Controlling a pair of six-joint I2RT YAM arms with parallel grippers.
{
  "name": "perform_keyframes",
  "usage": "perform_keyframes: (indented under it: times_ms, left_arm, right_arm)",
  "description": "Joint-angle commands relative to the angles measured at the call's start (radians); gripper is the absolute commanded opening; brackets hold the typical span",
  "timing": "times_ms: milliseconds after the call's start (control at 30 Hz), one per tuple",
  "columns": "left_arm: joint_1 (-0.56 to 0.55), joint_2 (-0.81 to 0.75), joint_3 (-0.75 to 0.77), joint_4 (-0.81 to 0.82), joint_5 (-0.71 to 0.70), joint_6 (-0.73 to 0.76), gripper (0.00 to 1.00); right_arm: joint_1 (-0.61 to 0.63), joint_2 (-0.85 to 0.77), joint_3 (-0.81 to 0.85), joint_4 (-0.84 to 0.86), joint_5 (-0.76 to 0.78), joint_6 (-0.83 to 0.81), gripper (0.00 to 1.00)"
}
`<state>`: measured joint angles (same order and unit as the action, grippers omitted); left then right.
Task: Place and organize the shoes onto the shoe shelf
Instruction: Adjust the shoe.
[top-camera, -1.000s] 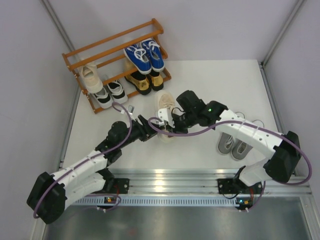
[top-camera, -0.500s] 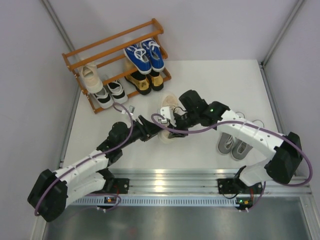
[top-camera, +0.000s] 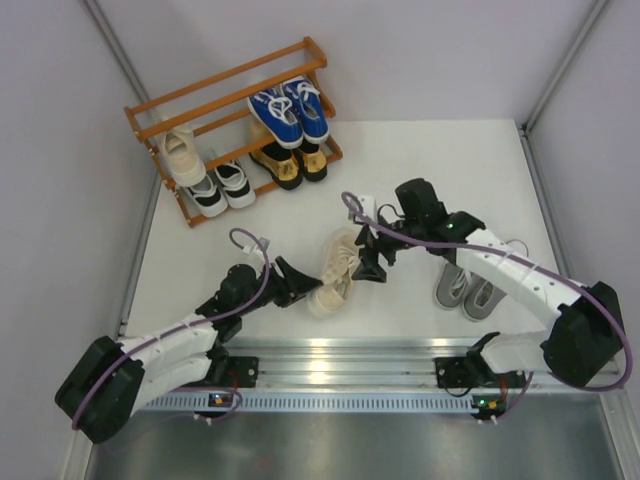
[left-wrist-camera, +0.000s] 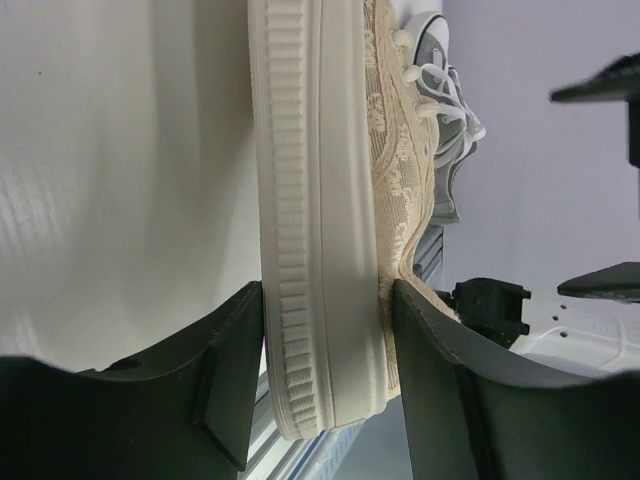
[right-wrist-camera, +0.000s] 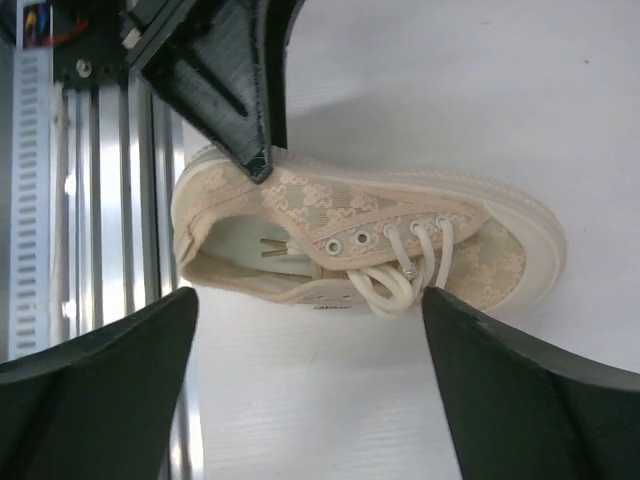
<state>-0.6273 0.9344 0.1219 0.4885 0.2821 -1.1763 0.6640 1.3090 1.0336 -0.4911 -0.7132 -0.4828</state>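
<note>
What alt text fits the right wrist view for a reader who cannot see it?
A beige lace-up shoe is held above the white table, toe to the right, with the left claw's finger on its heel. The right claw is wide open, its two dark fingers framing the shoe from below.

Top external camera: high behind the near edge of the desk (top-camera: 430, 160), facing down, far, covering the whole surface. Left wrist camera: low, sighting along the desk, very close against the beige shoe (left-wrist-camera: 320, 250). Right wrist camera: directly above, near. All three views share that shoe.
</note>
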Motion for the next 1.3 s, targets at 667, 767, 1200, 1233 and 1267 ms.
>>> perform_keyframes:
  times_ms: [667, 767, 1200, 1233, 1267]
  left_arm:
    - [-0.003, -0.08, 0.01, 0.441, 0.186, -0.031, 0.0]
    - [-0.003, -0.095, 0.033, 0.441, 0.192, -0.034, 0.0]
    - [-0.003, -0.085, 0.104, 0.472, 0.2, -0.042, 0.0]
    - [-0.003, -0.085, 0.108, 0.472, 0.197, -0.039, 0.0]
    - [-0.003, -0.082, 0.113, 0.467, 0.197, -0.04, 0.0]
  right_arm:
    - [-0.392, 0.108, -0.257, 0.74, -0.239, 0.967, 0.99]
    - [-0.392, 0.111, -0.276, 0.796, -0.272, 0.993, 0.99]
    - [-0.334, 0.121, -0.271, 1.043, -0.468, 1.202, 0.69]
    - [-0.333, 0.121, -0.261, 1.057, -0.473, 1.207, 0.61]
    - [-0.334, 0.121, -0.253, 1.06, -0.488, 1.211, 0.44]
